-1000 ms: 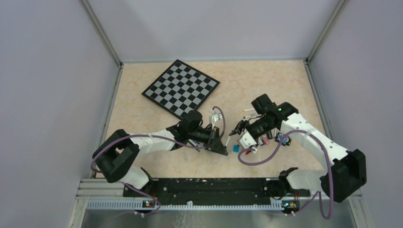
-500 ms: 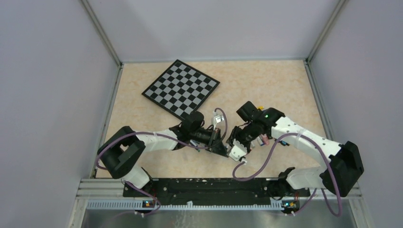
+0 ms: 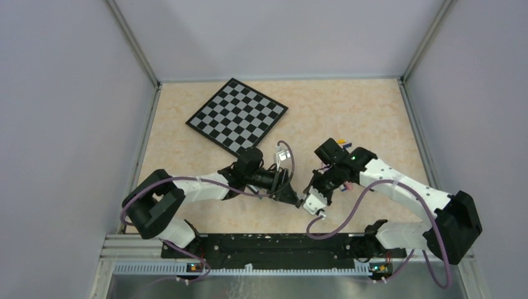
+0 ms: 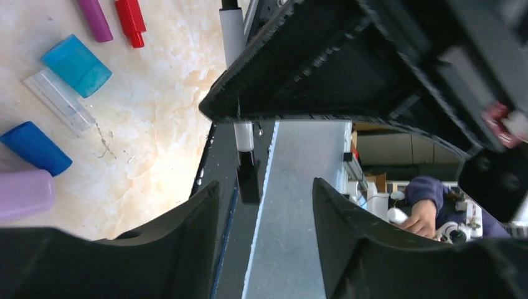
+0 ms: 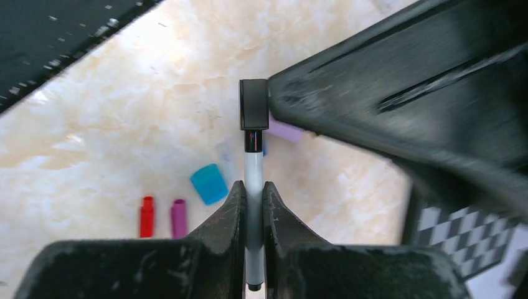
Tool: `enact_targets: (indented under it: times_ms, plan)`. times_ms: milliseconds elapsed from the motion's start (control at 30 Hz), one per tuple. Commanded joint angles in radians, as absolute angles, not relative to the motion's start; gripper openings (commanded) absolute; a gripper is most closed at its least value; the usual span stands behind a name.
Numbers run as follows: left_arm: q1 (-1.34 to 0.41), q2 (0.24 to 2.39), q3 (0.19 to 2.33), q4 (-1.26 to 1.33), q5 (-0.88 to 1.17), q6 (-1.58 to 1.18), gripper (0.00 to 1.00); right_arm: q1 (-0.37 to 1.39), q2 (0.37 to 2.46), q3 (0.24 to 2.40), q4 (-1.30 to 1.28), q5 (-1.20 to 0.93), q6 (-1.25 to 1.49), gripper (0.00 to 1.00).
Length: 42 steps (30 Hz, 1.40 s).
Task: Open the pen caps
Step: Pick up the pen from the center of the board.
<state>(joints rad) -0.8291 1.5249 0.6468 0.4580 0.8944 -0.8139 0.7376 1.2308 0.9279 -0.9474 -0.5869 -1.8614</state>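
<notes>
Lit brightly and evenly from overhead, leaving only faint, soft shadows beneath the white-and-black arms on the beige marbled tabletop. Sharp edge to edge in the top view. Dark and out of focus up close in the left wrist view around the black left hand, yet crisp on the teal plastic cap. Smeared down the right wrist view's right side, sharp on the thin white pen, nearly washed out on the pale stone.

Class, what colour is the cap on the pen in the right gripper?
Black; the cap on the pen shows best in the right wrist view.
</notes>
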Motion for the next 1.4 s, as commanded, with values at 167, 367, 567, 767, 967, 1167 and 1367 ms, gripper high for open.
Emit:
enact_targets:
  times_ms: [167, 367, 567, 767, 967, 1167, 1367]
  plan:
    - [-0.831, 1.249, 0.395, 0.809, 0.599, -0.89, 0.7, 0.626, 1.081, 0.761, -0.829, -0.875, -1.467, 0.0]
    - [-0.843, 1.168, 0.238, 1.049, 0.337, -1.037, 0.75, 0.612, 1.064, 0.721, -0.516, -0.841, -0.895, 0.0]
    - [-0.878, 1.22, 0.224, 1.138, 0.213, -1.104, 0.72, 0.645, 1.092, 0.701, -0.318, -0.763, -0.581, 0.0]
    - [-0.92, 1.276, 0.264, 1.159, 0.165, -1.105, 0.56, 0.702, 1.128, 0.69, -0.231, -0.67, -0.469, 0.0]
    - [-0.938, 1.299, 0.265, 1.158, 0.137, -1.107, 0.43, 0.704, 1.13, 0.68, -0.21, -0.652, -0.443, 0.0]
    - [-0.939, 1.284, 0.274, 1.108, 0.129, -1.099, 0.29, 0.714, 1.142, 0.675, -0.195, -0.643, -0.426, 0.0]
    - [-0.94, 1.238, 0.27, 1.056, 0.094, -1.099, 0.0, 0.728, 1.159, 0.668, -0.199, -0.624, -0.456, 0.0]
